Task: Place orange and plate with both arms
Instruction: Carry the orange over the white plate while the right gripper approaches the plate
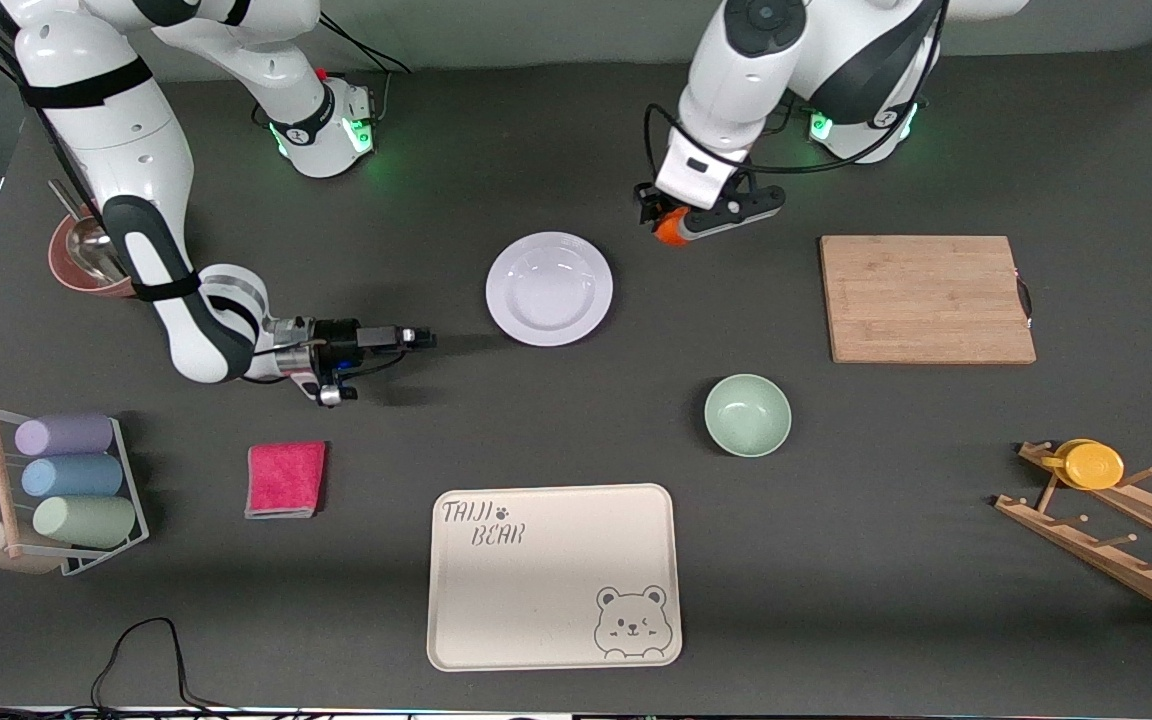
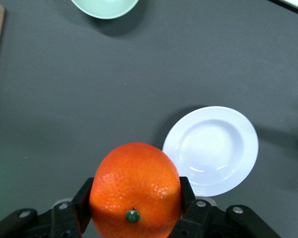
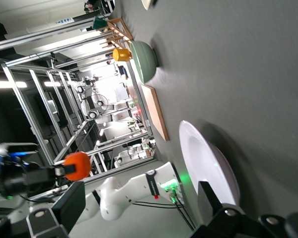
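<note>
- Orange (image 2: 135,191): we find it clamped between the left gripper's (image 1: 664,226) fingers, in the air over bare table beside the plate (image 1: 549,289).
- Right gripper (image 1: 423,340): we note fingers apart, empty, low beside the plate, toward the right arm's end.

From my station I saw the plate (image 1: 549,289) lay mid-table, the bowl (image 1: 747,415) nearer the front camera toward the left arm's end, and the tray (image 1: 553,577) nearest. The left gripper (image 1: 658,217) held the orange (image 1: 672,229) up beside the plate.
</note>
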`<action>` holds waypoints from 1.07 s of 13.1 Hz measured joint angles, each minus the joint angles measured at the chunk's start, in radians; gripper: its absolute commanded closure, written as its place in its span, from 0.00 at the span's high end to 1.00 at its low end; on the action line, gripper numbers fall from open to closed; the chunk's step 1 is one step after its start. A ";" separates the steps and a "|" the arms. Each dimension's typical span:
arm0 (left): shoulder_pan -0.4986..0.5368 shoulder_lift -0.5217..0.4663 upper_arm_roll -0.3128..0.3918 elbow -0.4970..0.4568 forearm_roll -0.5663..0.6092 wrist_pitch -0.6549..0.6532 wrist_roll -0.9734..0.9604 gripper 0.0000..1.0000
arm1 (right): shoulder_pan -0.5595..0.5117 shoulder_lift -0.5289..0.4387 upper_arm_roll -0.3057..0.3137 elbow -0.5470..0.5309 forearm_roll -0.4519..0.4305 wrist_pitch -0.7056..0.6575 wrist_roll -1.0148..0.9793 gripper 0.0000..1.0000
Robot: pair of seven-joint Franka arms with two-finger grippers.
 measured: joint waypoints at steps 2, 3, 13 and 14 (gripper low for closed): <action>-0.050 0.088 -0.007 0.064 0.106 0.004 -0.129 0.00 | 0.018 -0.030 0.000 -0.074 0.028 0.056 -0.111 1.00; -0.082 0.138 -0.009 0.098 0.170 0.012 -0.208 0.00 | 0.029 -0.037 0.000 -0.103 0.049 0.072 -0.155 1.00; -0.311 0.528 -0.008 0.325 0.522 0.073 -0.711 0.00 | 0.129 -0.040 0.000 -0.236 0.293 0.180 -0.371 1.00; -0.319 0.555 -0.007 0.328 0.546 0.099 -0.751 0.00 | 0.135 -0.040 0.000 -0.243 0.308 0.182 -0.381 1.00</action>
